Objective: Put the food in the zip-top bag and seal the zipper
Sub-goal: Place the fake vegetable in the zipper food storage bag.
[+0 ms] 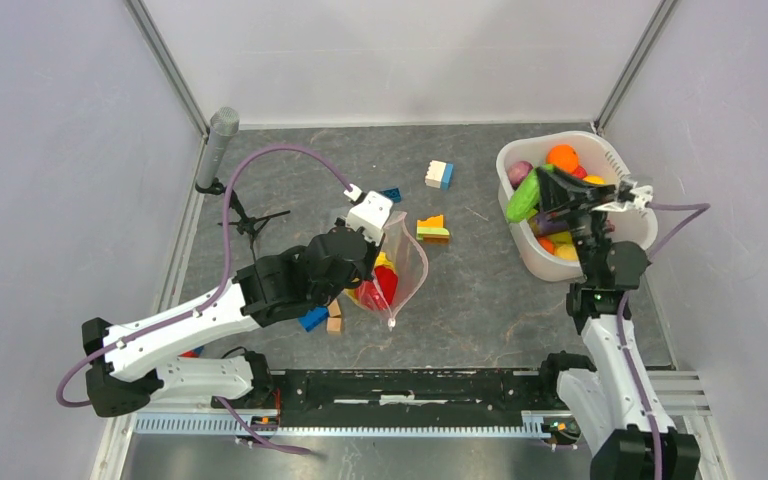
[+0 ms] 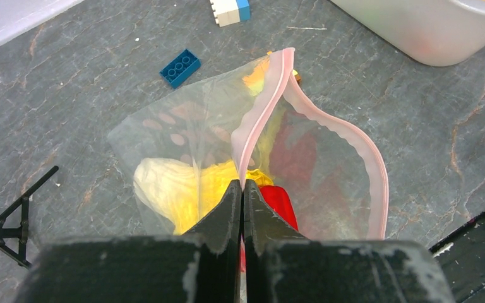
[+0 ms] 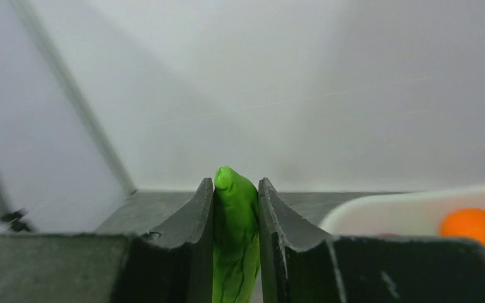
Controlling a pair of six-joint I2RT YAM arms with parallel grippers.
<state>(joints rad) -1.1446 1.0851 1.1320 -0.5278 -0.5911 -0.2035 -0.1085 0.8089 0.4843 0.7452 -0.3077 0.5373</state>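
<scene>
My left hand [image 2: 244, 184] pinches the pink zipper [image 2: 353, 139] of the clear dotted zip-top bag [image 2: 189, 132], which gapes over yellow food [image 2: 170, 186] and red food [image 2: 281, 202]. My right hand [image 3: 235, 181] clamps a glossy green cucumber [image 3: 233, 221].

zip-top bag [image 2: 183, 129] open, yel+red food [image 2: 170, 189] inside

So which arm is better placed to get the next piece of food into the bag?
Right. The right gripper grips a green vegetable above the basket, while the left gripper is shut on the zipper of the zip-top bag, holding its mouth open.
</scene>
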